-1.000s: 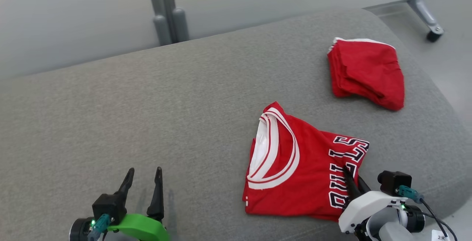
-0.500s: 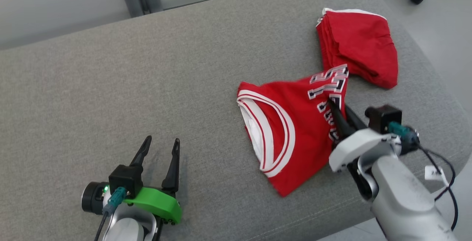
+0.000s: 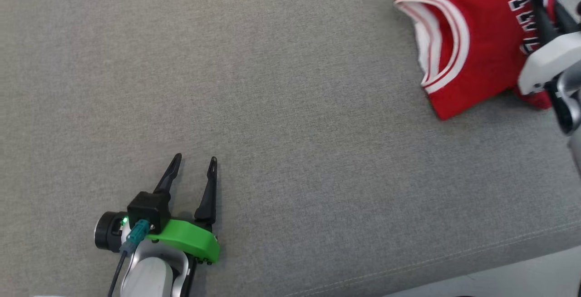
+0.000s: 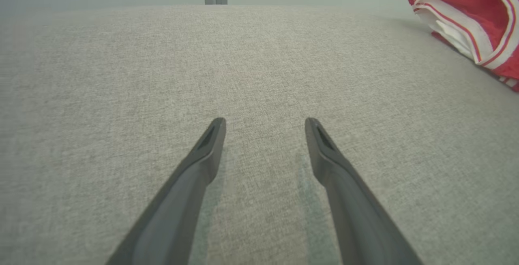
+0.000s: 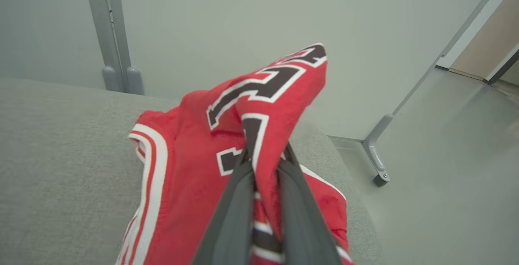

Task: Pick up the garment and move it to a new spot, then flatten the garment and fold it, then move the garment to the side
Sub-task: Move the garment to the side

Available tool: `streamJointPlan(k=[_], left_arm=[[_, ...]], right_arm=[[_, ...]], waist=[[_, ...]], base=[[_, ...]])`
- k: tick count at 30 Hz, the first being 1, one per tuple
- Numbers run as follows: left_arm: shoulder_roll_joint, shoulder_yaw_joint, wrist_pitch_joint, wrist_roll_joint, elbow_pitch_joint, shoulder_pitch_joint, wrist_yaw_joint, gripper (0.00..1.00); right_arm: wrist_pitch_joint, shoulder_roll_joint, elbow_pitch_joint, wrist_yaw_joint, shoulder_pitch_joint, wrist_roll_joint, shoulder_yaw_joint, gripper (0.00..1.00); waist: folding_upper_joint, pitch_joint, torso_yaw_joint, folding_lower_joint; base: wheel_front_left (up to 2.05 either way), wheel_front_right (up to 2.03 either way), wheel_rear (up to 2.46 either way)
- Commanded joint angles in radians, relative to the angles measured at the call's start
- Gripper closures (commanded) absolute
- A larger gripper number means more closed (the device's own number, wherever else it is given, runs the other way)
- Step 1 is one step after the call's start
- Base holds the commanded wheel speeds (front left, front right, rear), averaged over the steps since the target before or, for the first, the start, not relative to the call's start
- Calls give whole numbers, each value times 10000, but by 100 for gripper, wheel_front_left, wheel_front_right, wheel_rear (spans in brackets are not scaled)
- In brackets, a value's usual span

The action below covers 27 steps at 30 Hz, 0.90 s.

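A grey woven cushion [image 3: 290, 106] spreads wide, with a stitched seam [image 3: 454, 256] running near its front edge and a strip of pale floor [image 3: 522, 283] below that edge. Behind the cushion rises a plain pale wall [image 5: 202, 22]. A grey double post [image 5: 109, 34] stands upright against it. To the right, a slanted metal leg [image 5: 405, 107] ends in a small dark caster [image 5: 380, 180] resting on the glossy floor, near a beige panel [image 5: 486, 46].

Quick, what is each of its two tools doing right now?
Left tool: open, holding nothing.
Right tool: closed on the red fabric basketball jersey with black-and-white lettering.
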Motion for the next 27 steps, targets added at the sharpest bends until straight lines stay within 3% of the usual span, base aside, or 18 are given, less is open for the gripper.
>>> streamJointPlan(k=[1, 5, 6, 7, 13, 16, 21, 27], left_arm=[[49, -4, 5, 32, -39, -191, -39, 0], [49, -52, 5, 158, -46, -344, -80, 0], [49, -41, 5, 189, -46, -373, -73, 0], [49, -30, 5, 219, -40, -410, -72, 0], [48, 27, 5, 374, -14, -537, -94, 0], [46, 119, 5, 432, -28, -520, -103, 0], [48, 268, 5, 325, -34, -269, 39, 0], [46, 565, 5, 703, -106, 4, 485, 0]], right_arm=[[150, -235, 239, -14, -151, -25, -201, 100], [414, -1057, 1142, -16, -542, -385, -835, 100], [423, -1143, 1375, -16, -639, -497, -1044, 64], [410, -1259, 1613, -16, -732, -670, -1258, 0], [0, -1486, 2559, -16, -1126, -1765, -2590, 0], [-328, -1221, 2567, -16, -1182, -2663, -3570, 0], [-514, 76, 1458, -16, -663, -3562, -4126, 0], [-504, 1742, -579, -16, 995, -3116, -3121, 0]], waist=[[-1, 254, 331, -1], [-1, 493, 641, -1], [-1, 547, 707, -1], [-1, 608, 773, -1], [-1, 844, 1066, -1], [-1, 889, 1145, -1], [-1, 555, 1219, -1], [-1, -153, 1164, -1]], base=[[0, 0, 0], [0, 0, 0], [0, 0, 0], [0, 0, 0], [0, 0, 0], [0, 0, 0], [0, 0, 0], [0, 0, 0]])
